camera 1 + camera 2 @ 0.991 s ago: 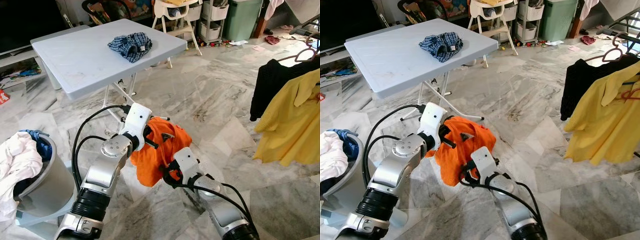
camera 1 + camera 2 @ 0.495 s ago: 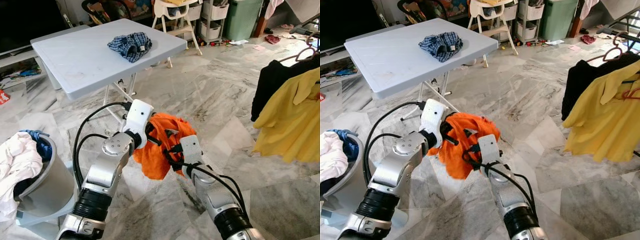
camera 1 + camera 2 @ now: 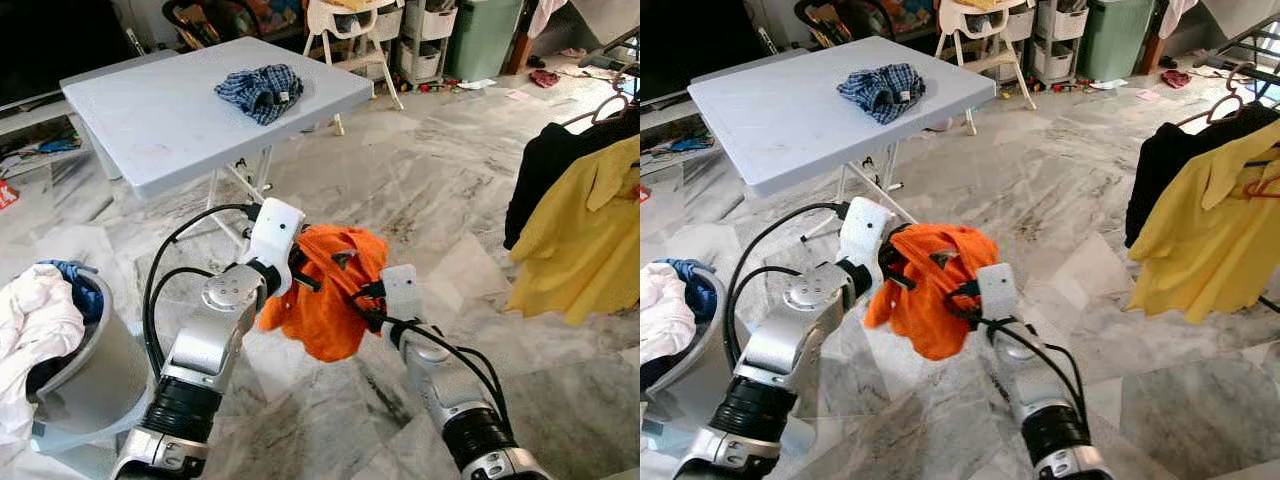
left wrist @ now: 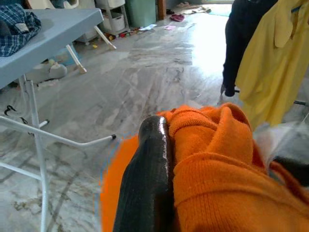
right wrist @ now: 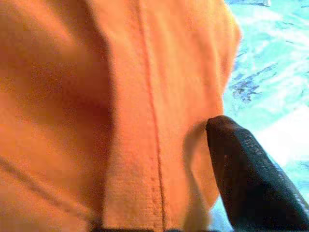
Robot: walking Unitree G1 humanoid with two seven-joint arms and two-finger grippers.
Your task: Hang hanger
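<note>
Over the last second our right arm has moved a short way at about the same height and turned a little, its gripper still at the edge of the orange garment, and the garment hangs bunched between both our grippers; we judge we are gathering it so it can be carried to the rack and hung. Starting at the left, a grey laundry basket [image 3: 88,385] full of white and blue clothes stands on the marble floor. Behind it is a pale folding table [image 3: 150,120] with a crumpled plaid garment [image 3: 260,90] on top. Our left gripper [image 3: 300,272] reaches forward from a bent elbow below the table edge, and its black fingers [image 4: 147,183] are clamped on a fold of the orange garment [image 3: 330,300], which hangs in the air above the floor. Just right of it, our right gripper [image 3: 366,296] rises from below with the forearm angled up and inward; one finger [image 5: 246,183] lies against the cloth, and it appears to be pinching the fabric. We cannot make out a hanger inside the garment. Far right, well apart, a black garment [image 3: 545,165] and a yellow shirt [image 3: 585,235] hang on the drying rack.
</note>
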